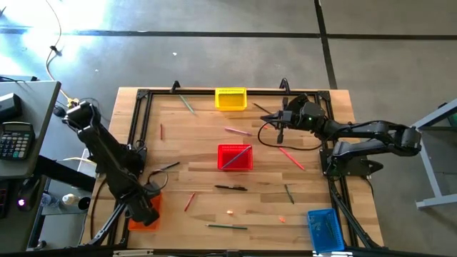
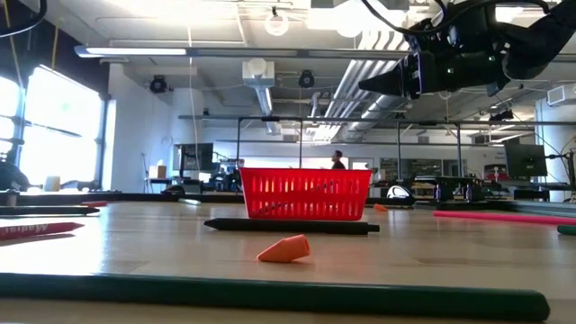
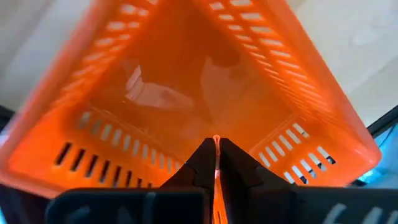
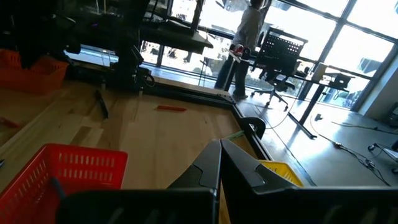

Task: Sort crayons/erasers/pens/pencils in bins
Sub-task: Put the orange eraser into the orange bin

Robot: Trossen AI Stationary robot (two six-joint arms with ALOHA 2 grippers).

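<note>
- Left gripper [image 3: 216, 163] was pressed shut, holding a thin orange-pink item, over the orange bin [image 1: 145, 212] at lower left.
- Right gripper [image 1: 268, 118] hung closed, holding nothing, upper right of centre.
- Red bin [image 1: 235, 157] sat mid-frame; pens [image 1: 230, 188] and pencils [image 1: 226, 227] lay scattered.

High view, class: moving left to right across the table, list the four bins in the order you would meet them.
orange bin under the left gripper → red bin → yellow bin → blue bin
</note>
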